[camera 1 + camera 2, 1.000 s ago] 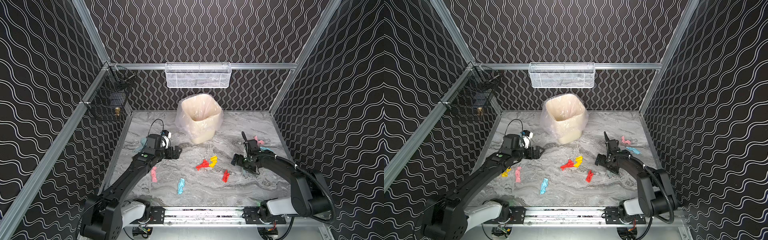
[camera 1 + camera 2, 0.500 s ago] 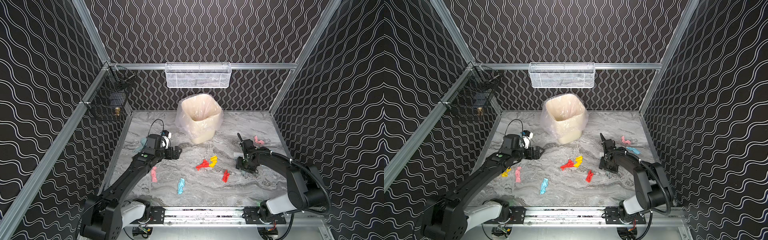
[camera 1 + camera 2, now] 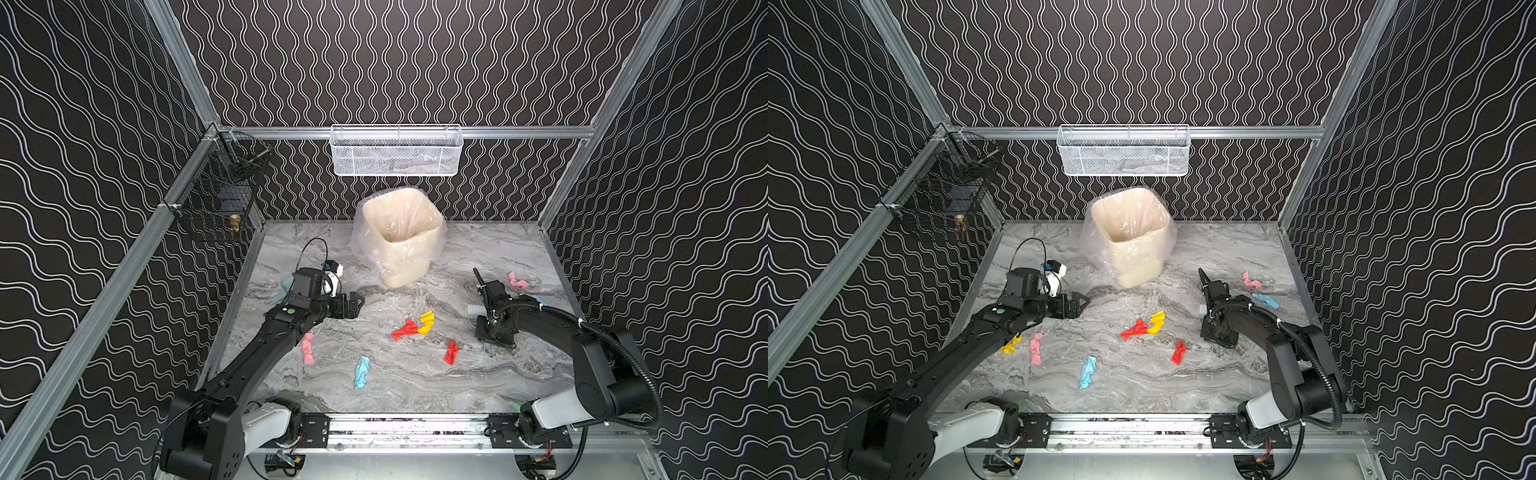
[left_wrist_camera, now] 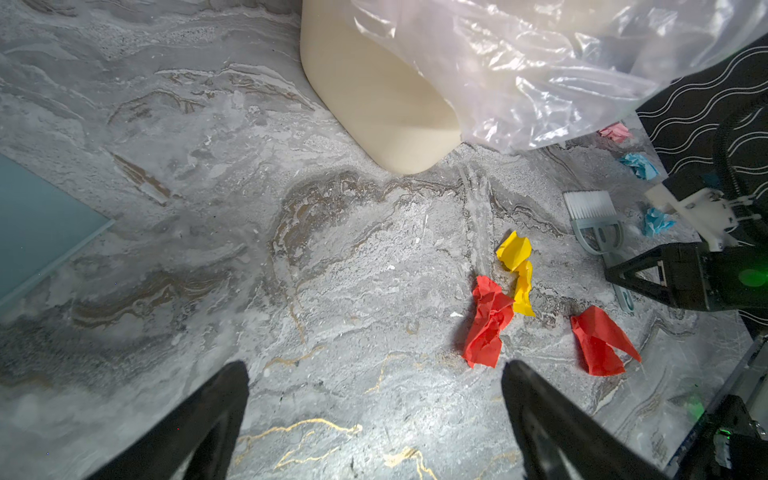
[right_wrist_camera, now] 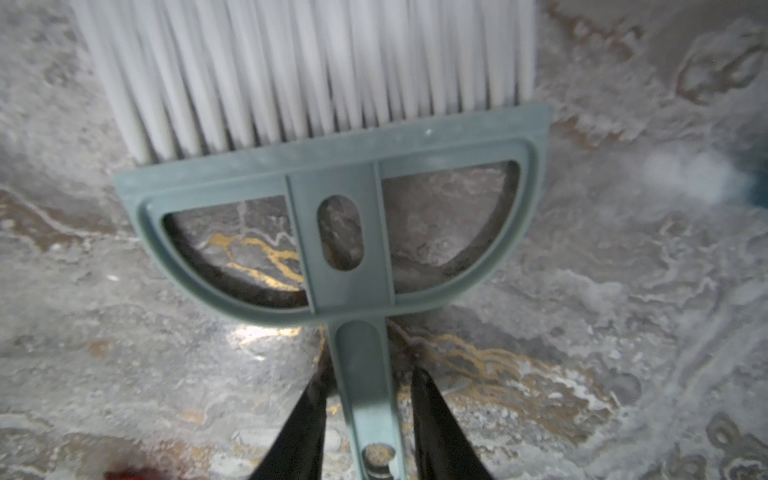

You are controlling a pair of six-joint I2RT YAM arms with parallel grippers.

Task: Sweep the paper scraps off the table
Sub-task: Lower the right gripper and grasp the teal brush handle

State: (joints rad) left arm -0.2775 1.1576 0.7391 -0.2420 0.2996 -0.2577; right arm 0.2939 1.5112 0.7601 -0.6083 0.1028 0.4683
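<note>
Paper scraps lie scattered on the marble table (image 3: 415, 386): a red one (image 3: 405, 330) touching a yellow one (image 3: 426, 323), another red (image 3: 451, 352), a light blue (image 3: 362, 371), pinks (image 3: 308, 348) (image 3: 517, 281), a yellow (image 3: 1011, 345) by the left arm. My right gripper (image 3: 490, 338) (image 5: 370, 374) straddles the handle of the pale blue brush (image 5: 332, 174), which lies flat on the table. Neither finger touches the handle yet and a thin gap shows at each. My left gripper (image 3: 359, 301) (image 4: 374, 368) hovers wide open and empty left of the middle scraps.
A cream bin (image 3: 397, 237) lined with clear plastic stands at the back middle. A pale blue dustpan (image 4: 33, 220) lies under the left arm near the left rail. A white mesh basket (image 3: 395, 151) and a black wire basket (image 3: 220, 195) hang on the walls.
My right gripper has turned and settled over the brush handle, and its jaws have narrowed from wide open to nearly touching it. The left arm has stayed still.
</note>
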